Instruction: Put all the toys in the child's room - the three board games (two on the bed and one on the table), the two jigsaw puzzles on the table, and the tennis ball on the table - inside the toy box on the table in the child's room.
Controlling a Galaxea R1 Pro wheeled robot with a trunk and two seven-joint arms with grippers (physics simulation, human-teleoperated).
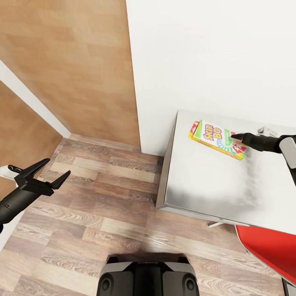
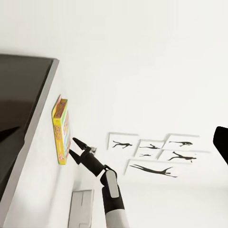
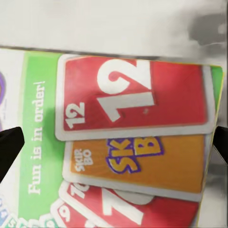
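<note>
The Skip-Bo board game (image 1: 218, 139) lies flat on the table (image 1: 197, 185) near the wall. The right gripper (image 1: 235, 139) reaches its edge, fingers apparently straddling the box without clearly clamping it. The left gripper (image 1: 51, 172) hangs spread wide above the wood floor (image 1: 102, 205).

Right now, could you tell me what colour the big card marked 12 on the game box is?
Red with white numerals, clearest in the right wrist view.

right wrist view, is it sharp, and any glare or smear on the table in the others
Right wrist view: game box print readable, edges soft, fingertips blurred. Head view: table glossy, with a grey smear near the right gripper. Left wrist view: evenly lit, no glare.
</note>
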